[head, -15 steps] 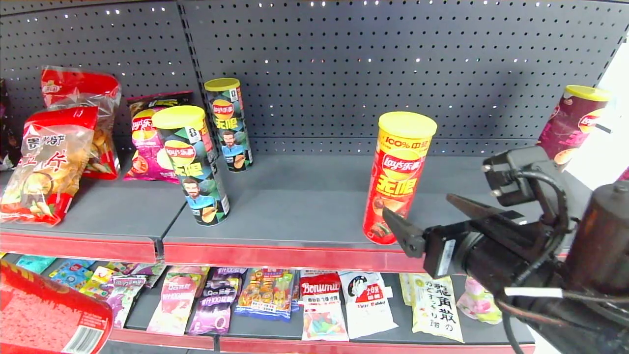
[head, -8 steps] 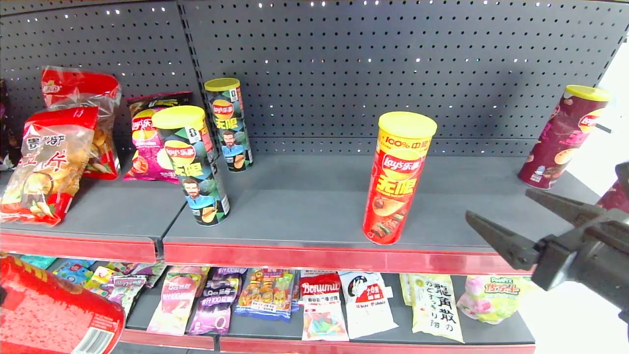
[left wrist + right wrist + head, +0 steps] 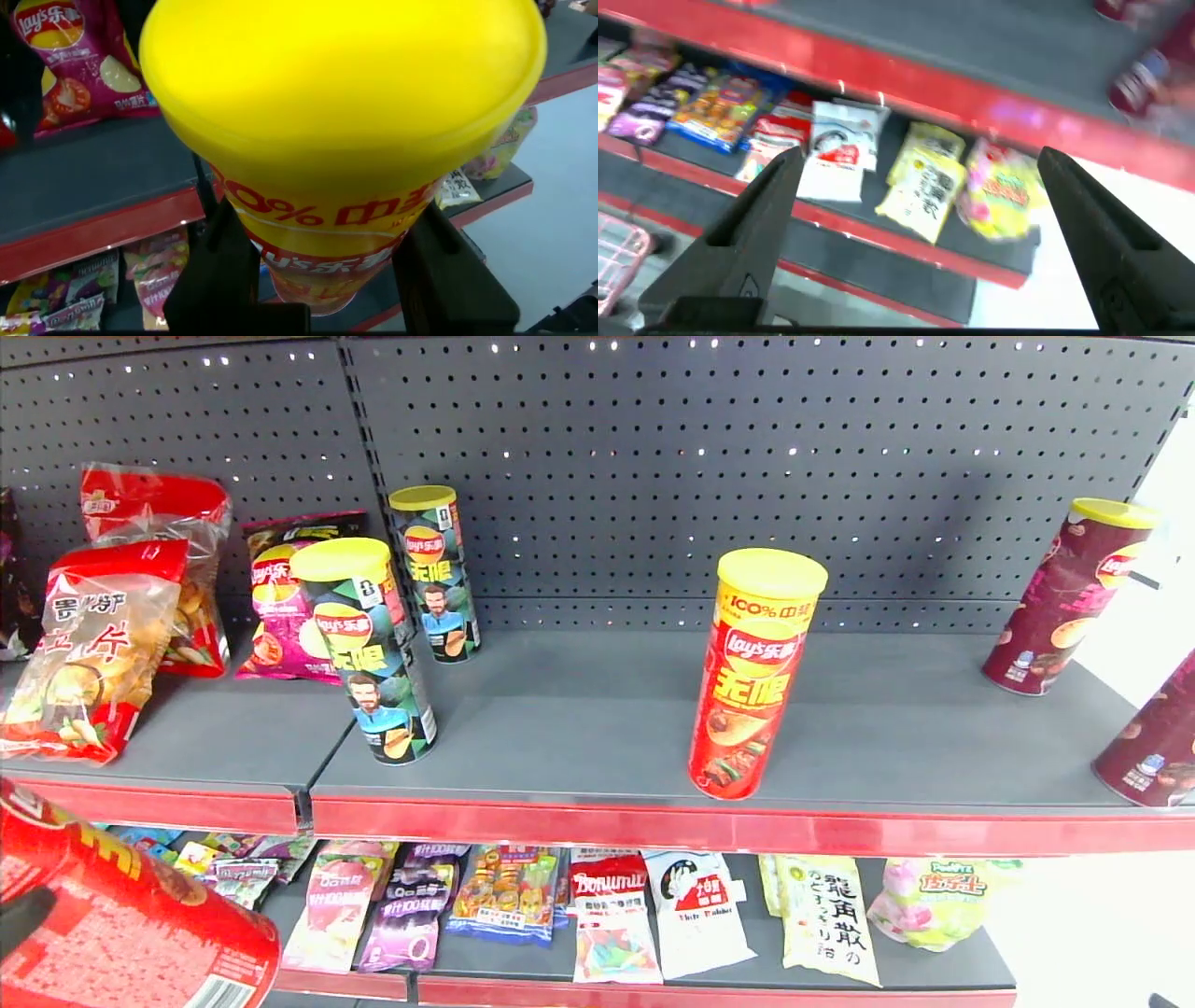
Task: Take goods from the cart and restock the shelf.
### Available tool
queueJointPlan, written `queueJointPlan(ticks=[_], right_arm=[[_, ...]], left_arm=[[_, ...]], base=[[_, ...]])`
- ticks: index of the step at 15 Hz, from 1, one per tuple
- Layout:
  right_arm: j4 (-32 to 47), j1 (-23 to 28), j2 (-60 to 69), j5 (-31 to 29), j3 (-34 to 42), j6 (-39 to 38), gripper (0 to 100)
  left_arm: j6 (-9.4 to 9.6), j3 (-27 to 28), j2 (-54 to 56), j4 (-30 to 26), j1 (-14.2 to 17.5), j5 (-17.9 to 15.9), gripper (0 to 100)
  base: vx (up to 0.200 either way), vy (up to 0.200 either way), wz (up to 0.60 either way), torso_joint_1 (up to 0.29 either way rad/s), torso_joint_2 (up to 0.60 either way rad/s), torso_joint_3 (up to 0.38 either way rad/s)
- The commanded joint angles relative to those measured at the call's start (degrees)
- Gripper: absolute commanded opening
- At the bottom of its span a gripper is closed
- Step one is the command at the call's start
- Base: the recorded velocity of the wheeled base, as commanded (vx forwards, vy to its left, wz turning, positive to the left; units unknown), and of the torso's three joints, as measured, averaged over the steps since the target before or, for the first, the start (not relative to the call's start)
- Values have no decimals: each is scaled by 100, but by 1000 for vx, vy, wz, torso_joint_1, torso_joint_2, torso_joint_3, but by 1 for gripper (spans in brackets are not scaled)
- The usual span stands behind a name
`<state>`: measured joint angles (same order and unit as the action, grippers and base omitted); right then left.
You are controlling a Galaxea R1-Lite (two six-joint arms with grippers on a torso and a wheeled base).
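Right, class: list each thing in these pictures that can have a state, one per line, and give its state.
left hand, shut on held red can
held red can, tilted with lid on
right hand, open and empty
shelf red can, upright with lid on
front dark can, upright with lid on
back dark can, upright with lid on
maroon can, standing with lid on

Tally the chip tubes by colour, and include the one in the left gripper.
Red tubes: 2, one standing on the upper shelf, one in the left gripper.
Black-and-green tubes: 2.
Maroon tubes: 2.
Total: 6.
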<state>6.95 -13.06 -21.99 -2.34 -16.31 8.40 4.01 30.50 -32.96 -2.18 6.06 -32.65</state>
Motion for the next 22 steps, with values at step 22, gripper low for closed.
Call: queueJointPlan(ticks=[22], right_arm=[[-273, 1297, 1109, -645, 1315, -805, 100]], left_arm=[[-32, 219, -1195, 772, -746, 39, 0]], base=[[0, 0, 0, 0, 0, 0]])
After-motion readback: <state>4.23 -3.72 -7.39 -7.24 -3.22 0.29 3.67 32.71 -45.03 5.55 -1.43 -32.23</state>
